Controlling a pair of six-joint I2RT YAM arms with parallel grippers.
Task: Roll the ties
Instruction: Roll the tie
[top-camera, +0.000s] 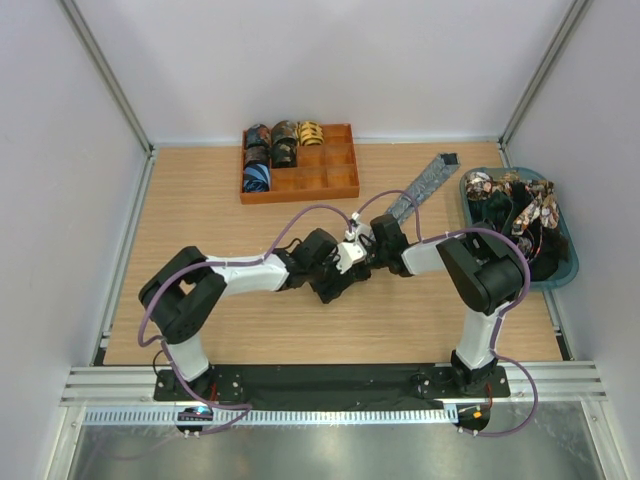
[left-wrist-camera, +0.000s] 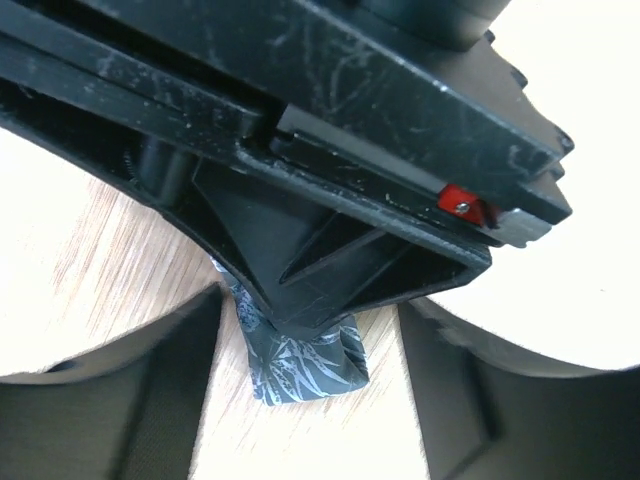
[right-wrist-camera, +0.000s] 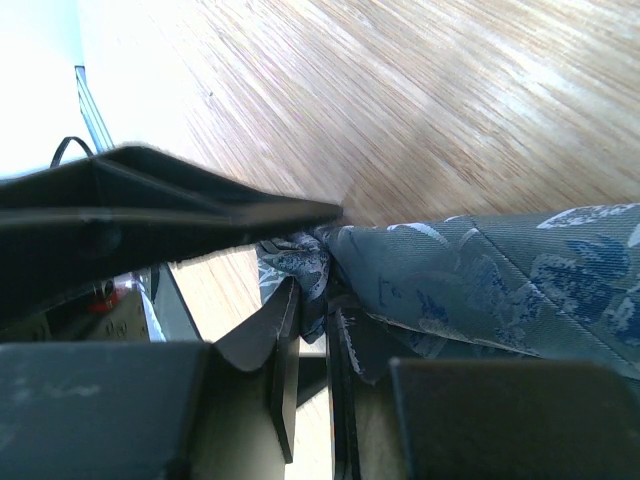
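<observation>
Lab test cell, white panel walls (top-camera: 300, 60)

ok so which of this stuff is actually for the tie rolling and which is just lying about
For the job:
grey-blue tie
rolled ties in the wooden tray
loose ties heaped in the teal bin

Just there:
purple cables
metal rails

I'm seeing an orange tray (top-camera: 336, 166) sitting by the worktop's (top-camera: 200, 200) far edge and a teal bin (top-camera: 571, 247) resting at its right edge.
</observation>
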